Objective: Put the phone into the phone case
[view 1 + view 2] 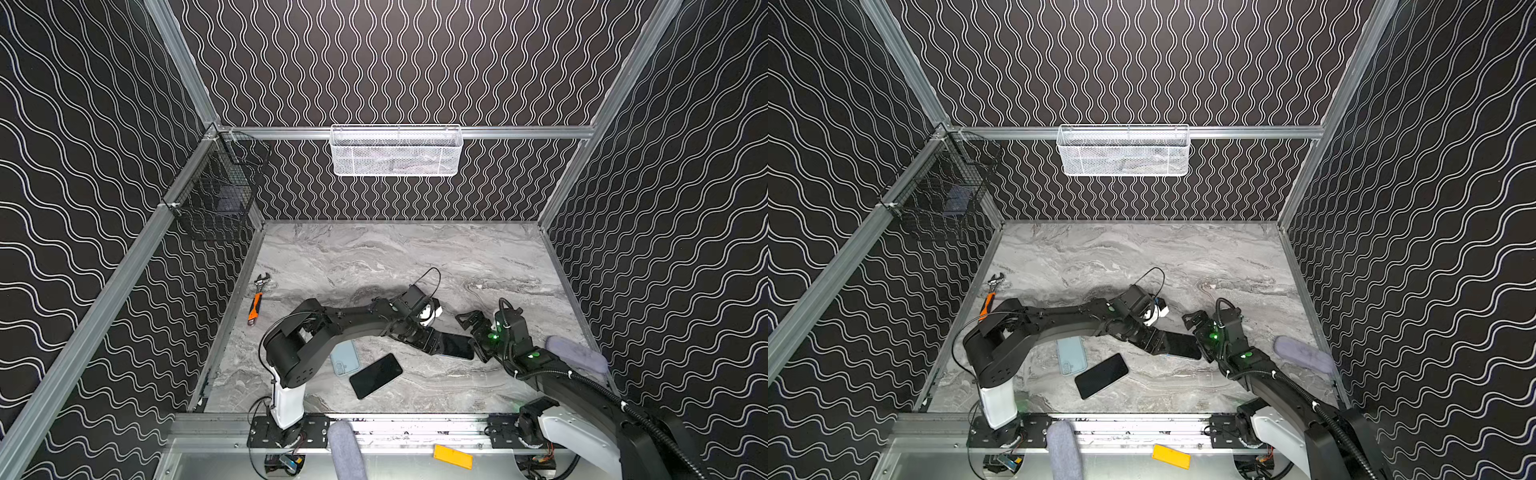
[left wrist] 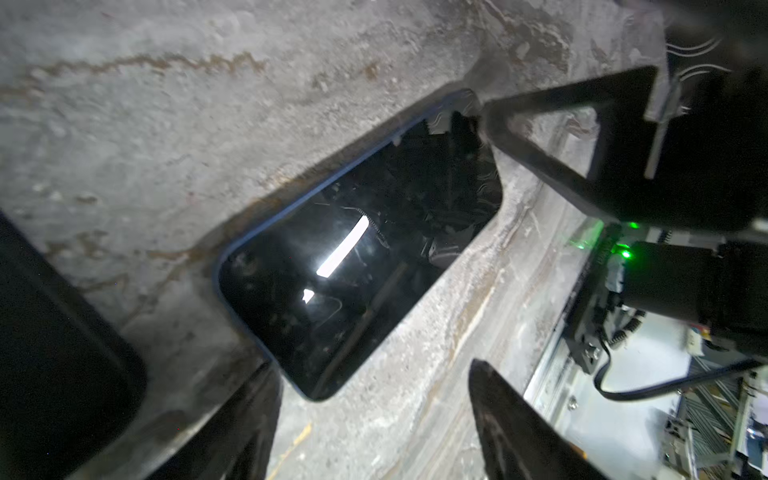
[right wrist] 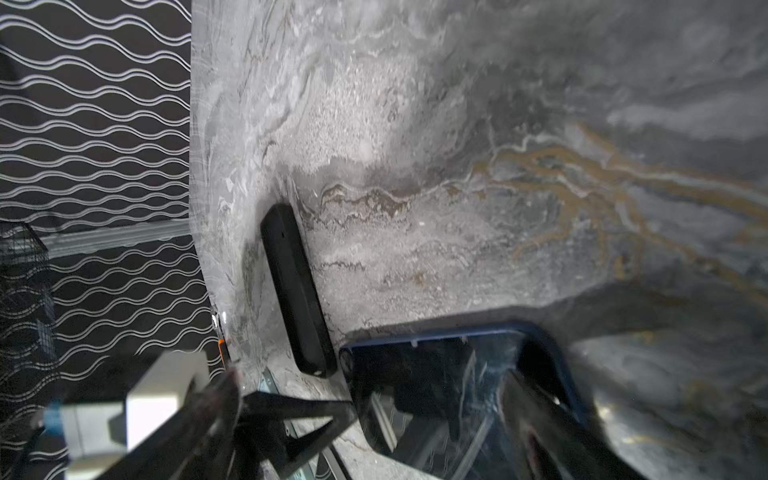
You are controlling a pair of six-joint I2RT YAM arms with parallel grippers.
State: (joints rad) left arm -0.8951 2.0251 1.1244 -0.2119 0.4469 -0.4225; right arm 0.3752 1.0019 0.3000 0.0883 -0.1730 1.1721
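A black-screened phone [image 1: 457,347] [image 1: 1181,345] with a dark blue rim lies flat on the marble table between my two grippers. My left gripper [image 1: 436,344] [image 2: 374,419] is open, and the near end of that phone [image 2: 357,266] lies just beyond its fingertips. My right gripper [image 1: 473,336] [image 3: 374,419] is open at the far end, one finger [image 2: 540,137] at the phone's corner. A second black phone [image 1: 376,375] [image 1: 1101,375] lies nearer the front. The pale blue phone case [image 1: 345,357] [image 1: 1071,354] lies beside it, partly under the left arm.
An orange-handled wrench [image 1: 257,303] lies by the left wall. A grey-purple cloth [image 1: 577,353] lies by the right wall behind the right arm. A white mesh basket [image 1: 395,151] and a black wire basket [image 1: 216,195] hang on the walls. A yellow block [image 1: 453,456] sits below the front rail.
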